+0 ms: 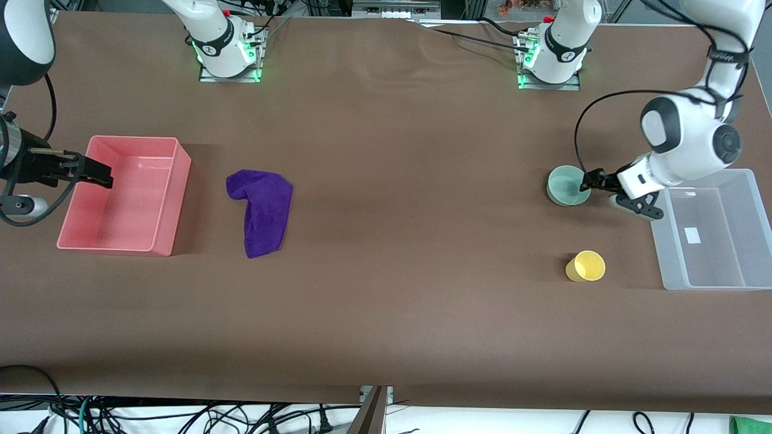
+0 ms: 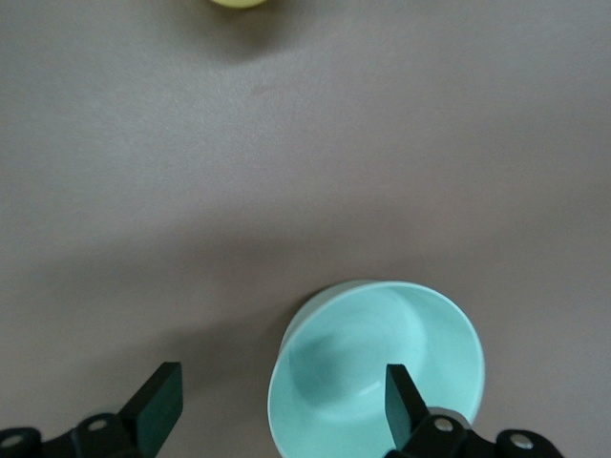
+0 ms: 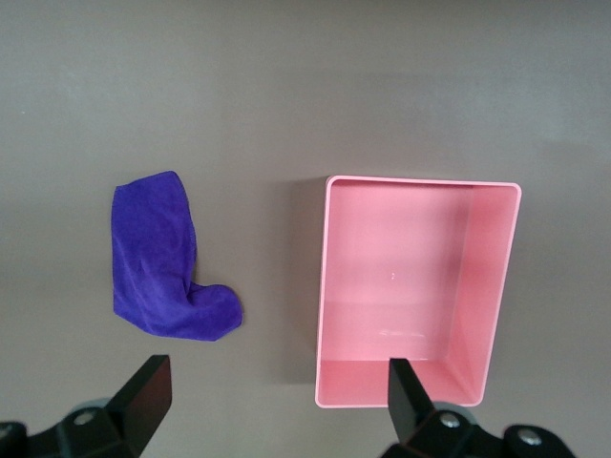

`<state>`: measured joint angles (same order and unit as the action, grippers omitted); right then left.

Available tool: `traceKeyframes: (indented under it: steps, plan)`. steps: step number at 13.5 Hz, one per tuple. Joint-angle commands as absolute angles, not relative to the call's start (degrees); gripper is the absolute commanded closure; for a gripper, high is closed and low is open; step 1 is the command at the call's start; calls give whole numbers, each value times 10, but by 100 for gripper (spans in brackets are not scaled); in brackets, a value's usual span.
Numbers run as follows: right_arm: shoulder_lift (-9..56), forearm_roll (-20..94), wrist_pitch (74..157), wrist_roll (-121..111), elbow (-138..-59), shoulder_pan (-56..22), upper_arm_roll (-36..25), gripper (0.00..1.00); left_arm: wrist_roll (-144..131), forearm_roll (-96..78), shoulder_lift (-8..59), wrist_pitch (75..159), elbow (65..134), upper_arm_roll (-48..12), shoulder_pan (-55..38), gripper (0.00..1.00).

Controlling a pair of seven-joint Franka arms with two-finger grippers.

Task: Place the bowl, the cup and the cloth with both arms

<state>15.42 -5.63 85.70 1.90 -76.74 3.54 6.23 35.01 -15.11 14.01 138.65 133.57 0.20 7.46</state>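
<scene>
The pale mint-green bowl (image 1: 564,187) (image 2: 372,363) stands upright near the left arm's end of the table. My left gripper (image 1: 598,183) (image 2: 282,401) is low over it and open, one finger above the bowl and the other outside its rim above the table. The yellow cup (image 1: 585,266) (image 2: 239,3) stands nearer the front camera than the bowl. The purple cloth (image 1: 262,208) (image 3: 162,258) lies crumpled beside the pink bin. My right gripper (image 1: 96,173) (image 3: 277,401) hangs open and empty over the pink bin's outer end.
A pink bin (image 1: 175,199) (image 3: 325,286) sits empty at the right arm's end of the table. A clear plastic bin (image 1: 663,253) sits at the left arm's end, close to the bowl and cup. A brown mat covers the table.
</scene>
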Motion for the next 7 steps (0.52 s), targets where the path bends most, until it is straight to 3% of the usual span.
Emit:
traceKeyframes:
  steps: [1,4,5,6,7]
  plan:
    - [170,-68,856,14,-771,33,65,0,371,-172,191,1425,1325,-9,71,29]
    - [198,-66,879,21,-798,11,67,0,374,-171,214,1430,1320,-12,70,70]
    - [200,-62,902,26,-822,1,67,0,374,-171,214,1427,1318,-12,70,90]
    - [200,-61,937,27,-857,-10,67,0,378,-170,214,1427,1316,-13,70,100]
    - [199,-60,978,27,-892,-16,67,0,378,-170,213,1425,1313,-13,70,100]
